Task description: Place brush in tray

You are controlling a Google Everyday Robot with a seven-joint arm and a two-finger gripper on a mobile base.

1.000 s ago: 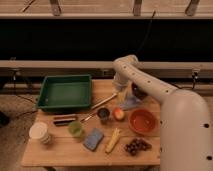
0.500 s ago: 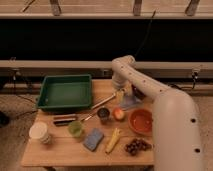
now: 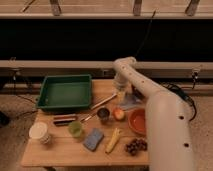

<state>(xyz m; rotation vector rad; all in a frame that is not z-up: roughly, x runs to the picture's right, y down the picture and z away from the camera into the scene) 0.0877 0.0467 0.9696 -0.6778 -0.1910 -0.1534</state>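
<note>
— Gripper (image 3: 120, 95) is down low at the far side of the table (image 3: 60, 150), right by the upper end of the brush (image 3: 103, 102). Holding it or not? Cannot tell.

— Brush lies slanted on the wood, just right of the green tray (image 3: 65, 78), outside its rim. Orange bowl (image 3: 137, 121) sits further right.

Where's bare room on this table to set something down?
Tray floor is bare. So is the table front edge, from white cup to blue sponge. Crowded: dark bar across to orange bowl. Claw hangs at the right end of the brush.
</note>
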